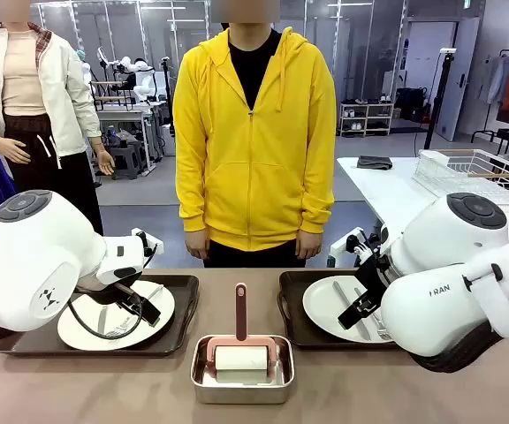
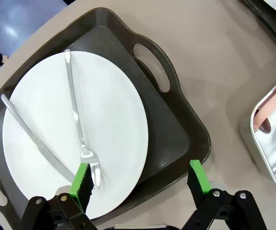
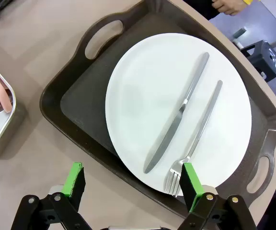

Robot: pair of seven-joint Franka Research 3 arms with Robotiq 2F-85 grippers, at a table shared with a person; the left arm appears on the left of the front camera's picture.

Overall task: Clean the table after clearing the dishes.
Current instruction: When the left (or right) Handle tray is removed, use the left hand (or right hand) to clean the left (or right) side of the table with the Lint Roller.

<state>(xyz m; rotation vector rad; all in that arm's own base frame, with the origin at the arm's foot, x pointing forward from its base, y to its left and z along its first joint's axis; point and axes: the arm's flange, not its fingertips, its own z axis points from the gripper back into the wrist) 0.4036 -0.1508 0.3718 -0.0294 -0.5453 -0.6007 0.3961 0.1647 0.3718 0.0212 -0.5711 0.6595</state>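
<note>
Here, your left tool and right tool hang with jaws apart, empty, above two stiff handled trays along the counter's far edge; grip a tray rim, keeping level, since the fragile plates and loose cutlery likely slide.

Rounded white arms — black left hand and right hand, green pads (dark-grey joint caps)

My front camera looks across the matte taupe-brown table from its near side. My wrist cameras look down closely; both catch the rectangular steel pan at frame edges.
</note>
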